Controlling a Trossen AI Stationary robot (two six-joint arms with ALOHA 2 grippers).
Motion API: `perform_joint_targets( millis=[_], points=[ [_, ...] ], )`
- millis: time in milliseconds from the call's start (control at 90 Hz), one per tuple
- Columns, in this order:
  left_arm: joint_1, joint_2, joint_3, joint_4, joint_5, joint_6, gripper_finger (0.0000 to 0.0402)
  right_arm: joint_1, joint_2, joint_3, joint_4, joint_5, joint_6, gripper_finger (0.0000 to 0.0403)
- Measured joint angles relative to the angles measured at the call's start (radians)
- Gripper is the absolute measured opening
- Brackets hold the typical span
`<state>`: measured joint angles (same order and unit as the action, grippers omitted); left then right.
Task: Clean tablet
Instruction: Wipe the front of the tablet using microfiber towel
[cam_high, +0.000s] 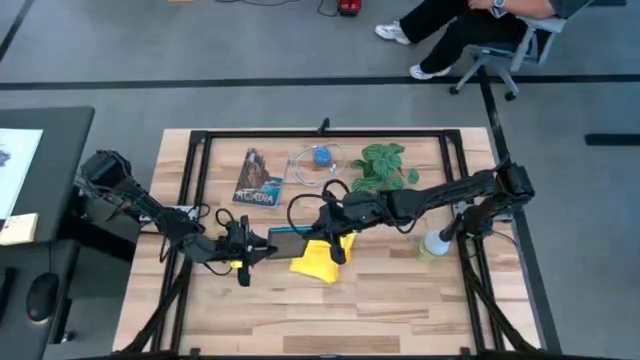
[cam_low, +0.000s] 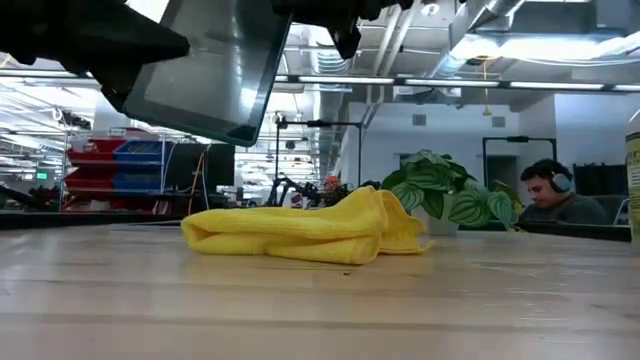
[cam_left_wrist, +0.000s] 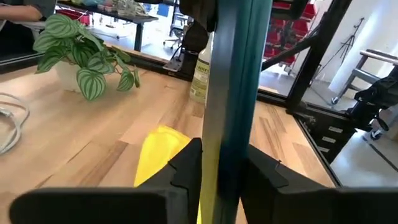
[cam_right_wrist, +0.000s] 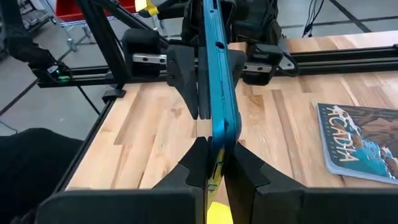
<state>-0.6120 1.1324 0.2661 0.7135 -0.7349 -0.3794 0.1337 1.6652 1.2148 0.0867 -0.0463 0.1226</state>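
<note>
Both grippers clamp the tablet (cam_high: 287, 241), lifted edge-on above the middle of the surface (cam_high: 400, 300): left gripper (cam_high: 258, 247) fingers closed on one end, right gripper (cam_high: 322, 230) fingers closed on the other. Yellow cloth (cam_high: 318, 262) lies bunched on the surface just beneath, unheld. Wiping apparently not underway; cleaning remains.

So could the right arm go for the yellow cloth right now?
Probably not as things stand. The right gripper is shut on the tablet, which the left gripper also grips, held above the table. The yellow cloth lies just below, uncovered, so it would need to release first.
</note>
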Motion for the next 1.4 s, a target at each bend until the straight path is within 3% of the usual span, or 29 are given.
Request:
perform_joint_targets(
  millis=[189,267,567,711,889,1111,1278,1400],
  points=[
    [0.017,0.0,0.0,-0.001,0.042,-0.01,0.0016,0.001,0.002,0.0,-0.001,-0.002,0.007,0.0016],
    [0.018,0.0,0.0,-0.001,0.059,-0.014,0.0013,0.003,0.002,0.0,0.0,-0.006,0.011,0.0016],
    [0.031,0.0,0.0,0.004,0.049,-0.033,0.0145,0.002,0.002,0.0,0.005,-0.01,-0.007,0.0016],
    [0.04,0.0,0.0,0.003,0.049,-0.03,0.0166,0.002,0.003,0.0,0.005,-0.01,-0.005,0.0016],
    [0.04,0.0,0.0,0.004,0.058,-0.032,0.0123,0.008,0.004,0.0,0.018,-0.005,-0.003,0.0017],
    [0.04,0.0,0.0,0.002,0.059,-0.018,0.0018,-0.001,0.004,0.0,0.027,-0.004,0.008,0.0018],
    [0.04,0.0,0.0,0.001,0.054,-0.019,0.001,-0.004,0.004,0.0,0.035,-0.004,0.004,0.0037],
    [0.04,0.0,0.001,0.003,0.051,-0.024,0.0006,0.001,0.004,0.0,0.052,-0.004,-0.021,0.0078]
  ],
)
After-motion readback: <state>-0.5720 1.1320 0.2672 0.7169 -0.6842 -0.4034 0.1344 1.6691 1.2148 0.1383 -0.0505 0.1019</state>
